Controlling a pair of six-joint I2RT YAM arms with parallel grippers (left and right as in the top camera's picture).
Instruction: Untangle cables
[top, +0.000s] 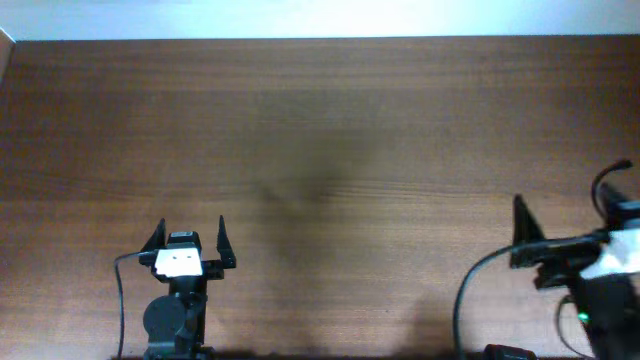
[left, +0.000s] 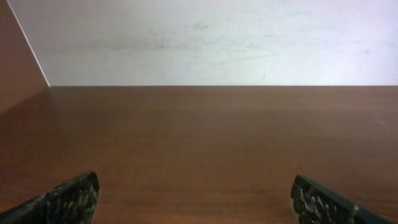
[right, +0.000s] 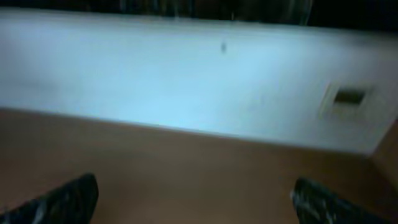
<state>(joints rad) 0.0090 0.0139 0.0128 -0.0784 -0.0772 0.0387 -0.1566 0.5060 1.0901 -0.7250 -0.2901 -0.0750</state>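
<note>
Black cables show in the overhead view; they curve beside both grippers. My left gripper (top: 190, 232) sits near the front edge at the left, open and empty, its two dark fingers wide apart over bare wood in the left wrist view (left: 194, 193). My right gripper (top: 555, 215) is at the front right corner, partly cut off by the frame edge. In the blurred right wrist view (right: 194, 199) its fingers are wide apart with nothing between them.
The brown wooden table (top: 320, 130) fills the overhead view, and a white wall (left: 211, 37) runs along its far edge. Thicker black arm wires (top: 470, 290) (top: 120, 300) hang by the right arm and by the left arm.
</note>
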